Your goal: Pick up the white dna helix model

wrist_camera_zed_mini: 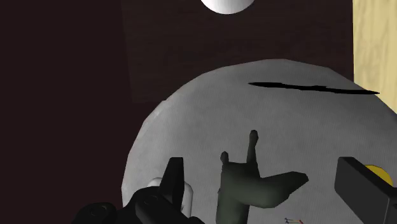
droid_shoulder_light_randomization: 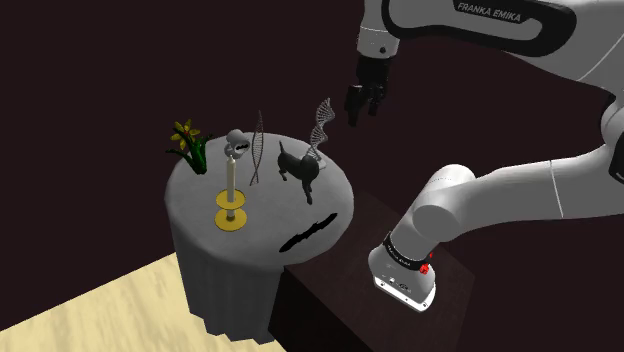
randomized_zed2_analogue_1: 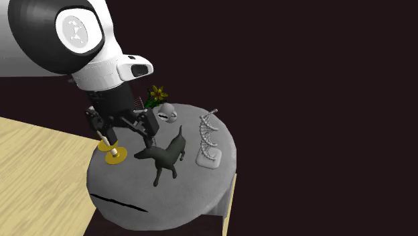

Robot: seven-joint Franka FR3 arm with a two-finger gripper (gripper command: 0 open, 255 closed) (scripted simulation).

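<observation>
Wide open at the fingers (wrist_camera_zed_mini: pixel 364 186), nothing clasped between them. Hovering over the grey counter (droid_shoulder_light_randomization: pixel 192 202), above a dark dog figurine (wrist_camera_zed_mini: pixel 254 184). Just beyond the dog, near the counter's far edge in the shoulder view: the white dna helix model (droid_shoulder_light_randomization: pixel 320 122), upright on its base.

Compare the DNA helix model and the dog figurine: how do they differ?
The DNA helix model is pale and openwork; the dog figurine is dark and solid. The helix rises from a flat base; the dog stands on four legs. Both stand on the round table.
</observation>
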